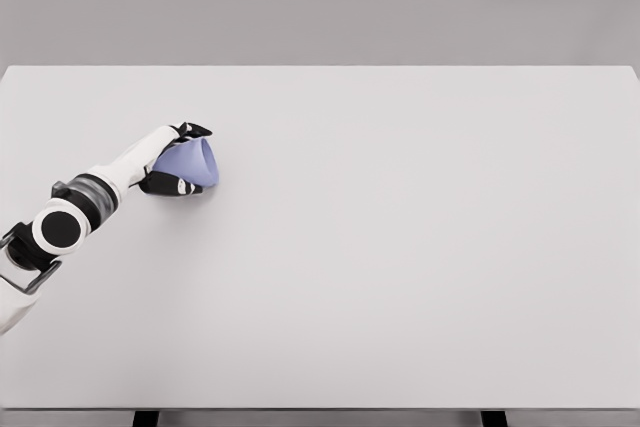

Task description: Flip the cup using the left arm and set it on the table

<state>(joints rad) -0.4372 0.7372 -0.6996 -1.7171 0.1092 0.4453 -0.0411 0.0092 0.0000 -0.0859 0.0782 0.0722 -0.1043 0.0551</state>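
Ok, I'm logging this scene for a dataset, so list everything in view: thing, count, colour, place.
cup: one, light purple-blue, left part of the table, lying tilted on its side with the mouth toward the right, held in the hand.
table: one, pale grey-white, fills most of the view; dark legs show at the bottom edge.
wall: one, grey, behind the table.
left arm: one, white with black joints, comes in from the lower left.
left hand: one, black-and-white fingers closed around the cup.
right arm: not in view.
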